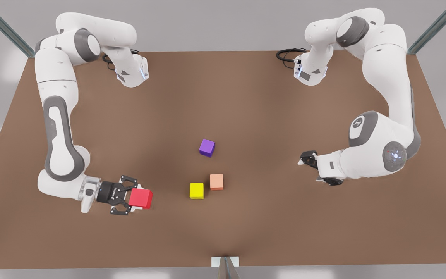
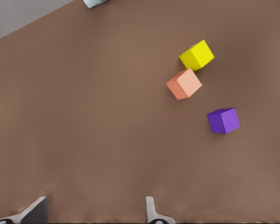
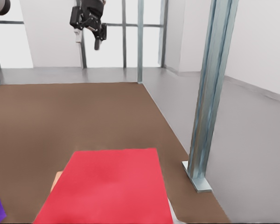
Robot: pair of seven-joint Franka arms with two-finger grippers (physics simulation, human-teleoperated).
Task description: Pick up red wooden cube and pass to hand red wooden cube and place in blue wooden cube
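Observation:
The red wooden cube sits between the fingers of my right gripper, at the front view's left near the table's front edge. The gripper is shut on it and lies roughly level. Close up in the right wrist view, the red wooden cube covers the fingers. My left gripper waits at the front view's right, open, with nothing between its fingers. The left gripper also appears far off in the right wrist view. The blue wooden cube is out of view.
In the table's middle stand a yellow cube, a salmon-orange cube close beside it, and a purple cube farther back. A metal post stands just off the table edge by the right gripper. Bare brown table lies between the arms.

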